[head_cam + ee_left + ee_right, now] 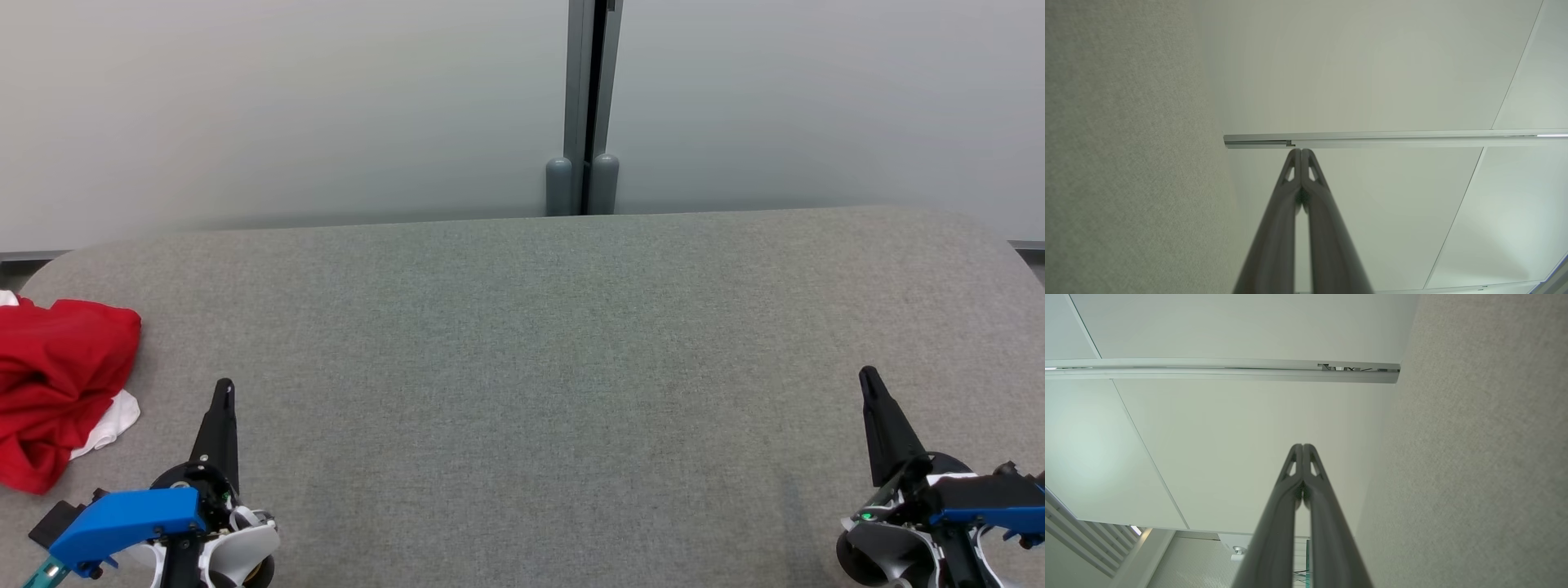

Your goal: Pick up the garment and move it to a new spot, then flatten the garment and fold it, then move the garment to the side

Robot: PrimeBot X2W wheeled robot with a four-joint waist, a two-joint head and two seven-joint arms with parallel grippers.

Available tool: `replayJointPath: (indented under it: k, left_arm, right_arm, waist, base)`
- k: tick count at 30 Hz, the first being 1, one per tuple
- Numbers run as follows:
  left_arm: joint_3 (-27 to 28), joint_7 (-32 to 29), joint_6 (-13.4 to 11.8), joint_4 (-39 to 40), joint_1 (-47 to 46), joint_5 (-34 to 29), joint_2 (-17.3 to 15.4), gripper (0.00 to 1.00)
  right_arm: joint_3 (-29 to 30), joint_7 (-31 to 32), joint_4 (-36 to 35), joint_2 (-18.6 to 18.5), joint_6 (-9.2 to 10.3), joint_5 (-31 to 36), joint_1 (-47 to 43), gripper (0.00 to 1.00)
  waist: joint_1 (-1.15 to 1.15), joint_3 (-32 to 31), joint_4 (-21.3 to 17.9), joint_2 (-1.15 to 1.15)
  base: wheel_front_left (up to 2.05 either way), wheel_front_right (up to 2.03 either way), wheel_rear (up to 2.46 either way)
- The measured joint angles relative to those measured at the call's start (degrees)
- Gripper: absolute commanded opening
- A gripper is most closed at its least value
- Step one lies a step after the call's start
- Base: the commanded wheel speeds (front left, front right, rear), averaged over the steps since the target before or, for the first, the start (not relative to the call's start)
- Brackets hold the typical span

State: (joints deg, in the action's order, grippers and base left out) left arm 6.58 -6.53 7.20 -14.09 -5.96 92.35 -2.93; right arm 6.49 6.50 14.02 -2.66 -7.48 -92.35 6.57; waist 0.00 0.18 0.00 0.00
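A crumpled red garment (57,384) lies in a heap at the far left edge of the grey table (539,367), with a bit of white cloth (110,425) poking out beneath it. My left gripper (224,388) hovers at the lower left, just right of the heap and apart from it, fingers pressed together and holding nothing. At the lower right my right gripper (869,376) is likewise shut and empty. In the left wrist view the left gripper (1301,151) has its tips touching, and in the right wrist view the right gripper (1303,446) does too.
A pale wall stands behind the table with a grey vertical post (584,106) at its middle. The table has rounded far corners. The wrist views look past the fingers at pale wall panels and a metal rail (1392,139).
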Motion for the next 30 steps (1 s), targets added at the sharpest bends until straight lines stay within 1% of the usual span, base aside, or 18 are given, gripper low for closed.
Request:
replayJointPath:
  k: [30]
  left_arm:
    - [0.0, 0.0, 0.0, 0.0, 0.0, 0.0, 0.0, 0.00]
  right_arm:
    - [0.0, 0.0, 0.0, 0.0, 0.00, 0.0, 0.0, 0.00]
  waist:
    - [0.00, 0.0, 0.0, 0.00]
  base:
    - [0.00, 0.00, 0.00]
